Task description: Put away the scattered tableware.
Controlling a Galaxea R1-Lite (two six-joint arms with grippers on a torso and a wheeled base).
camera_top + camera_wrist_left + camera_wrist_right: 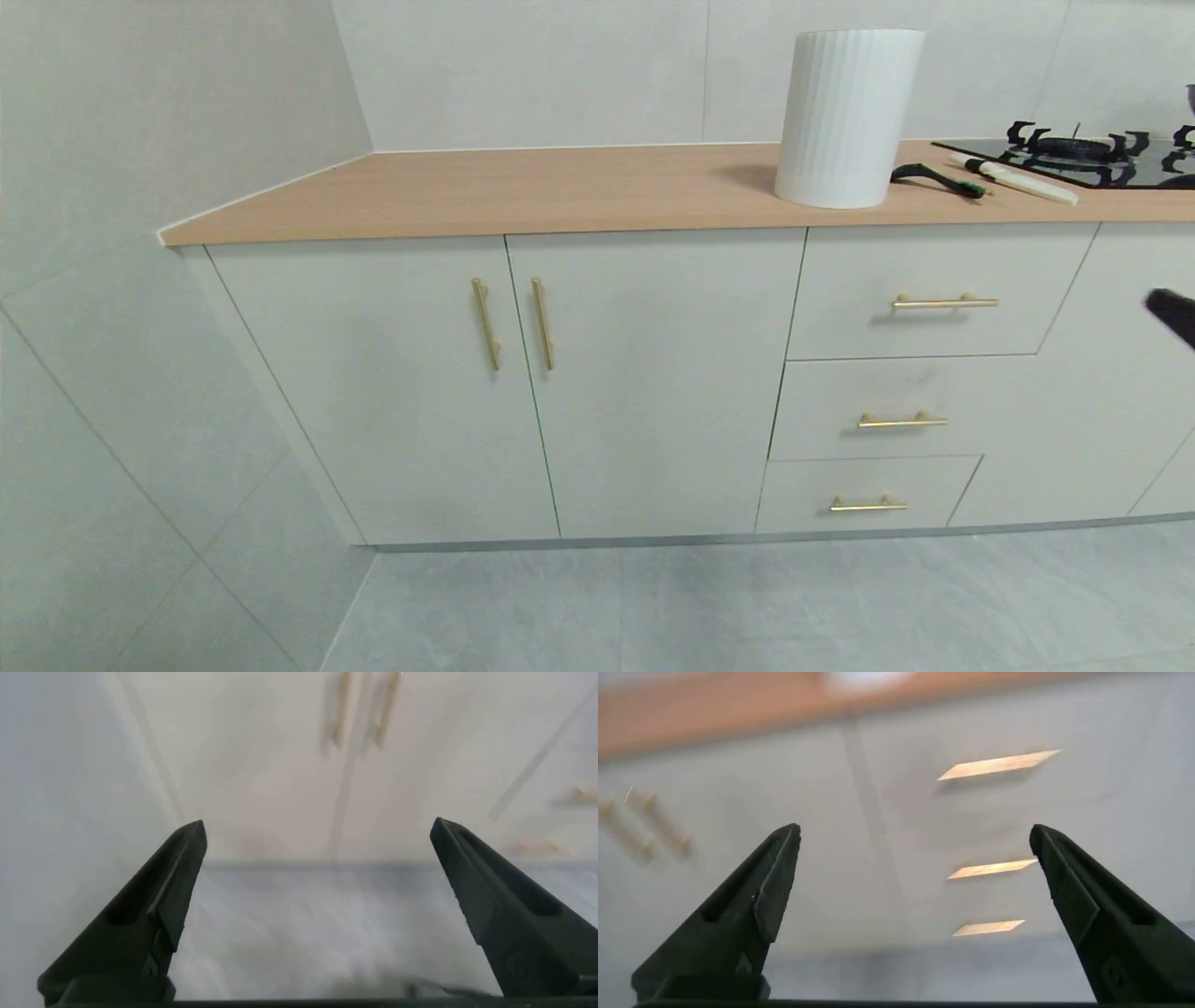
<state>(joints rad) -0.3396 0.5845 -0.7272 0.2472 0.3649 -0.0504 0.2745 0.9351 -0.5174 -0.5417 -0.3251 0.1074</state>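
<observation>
On the wooden countertop (523,191) stands a tall white ribbed holder (845,117). Just to its right lie a black-handled utensil with a green tip (938,177) and a cream-coloured knife (1018,179). My left gripper (318,826) is open and empty, held low in front of the double cabinet doors (360,756) near the floor. My right gripper (913,831) is open and empty too, facing the stack of drawers (999,812) below the counter. A dark part of my right arm (1174,315) shows at the right edge, in front of the cabinet.
A black gas hob (1074,154) sits at the counter's far right. Below are two doors with gold handles (513,322) and three drawers (943,301), all closed. A tiled wall (140,280) closes in the left side. Grey floor (747,607) lies in front.
</observation>
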